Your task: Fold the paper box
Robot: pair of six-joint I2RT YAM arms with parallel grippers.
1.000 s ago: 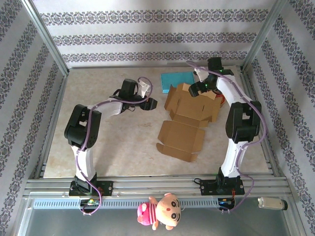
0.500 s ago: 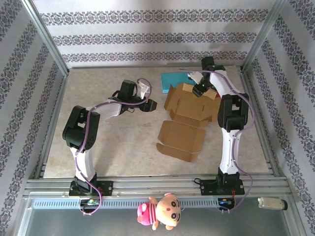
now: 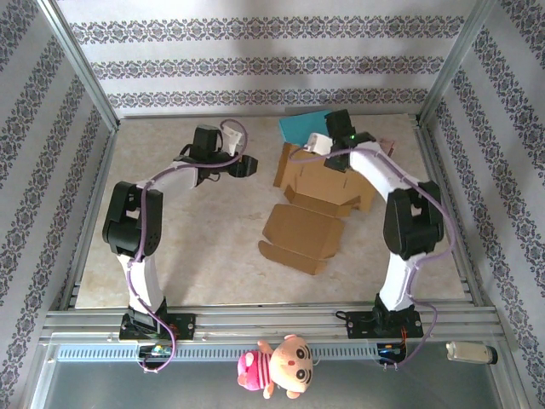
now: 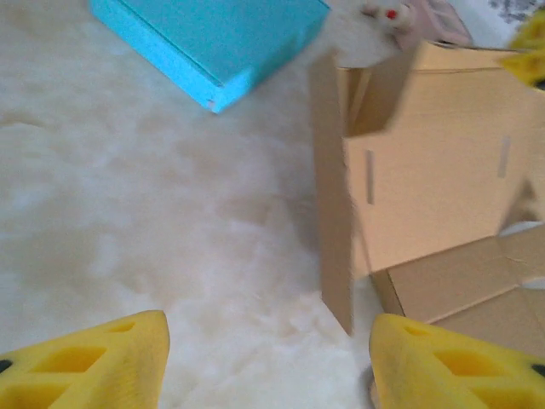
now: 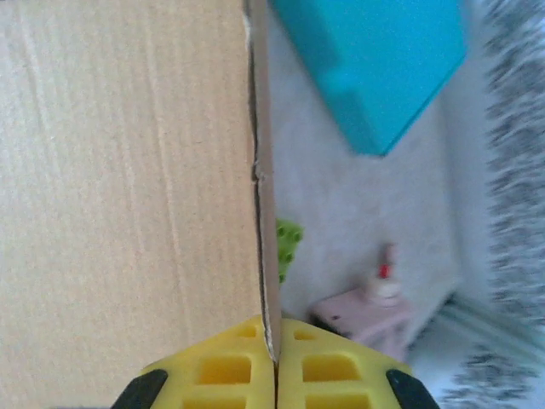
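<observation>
Box flap [image 5: 128, 170] inside right gripper [image 5: 274, 360]

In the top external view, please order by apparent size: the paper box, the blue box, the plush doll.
Largest: paper box, clearly.
Then plush doll and blue box: unranked, since the right arm covers part of it.

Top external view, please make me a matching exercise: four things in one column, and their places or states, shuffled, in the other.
1. left gripper
2. right gripper
3. teal box
4. plush doll

A. shut on a paper box wall
B. at the near rail
C. open over bare table
D. far side, beyond the paper box

Pairs: 1-C, 2-A, 3-D, 4-B
</observation>
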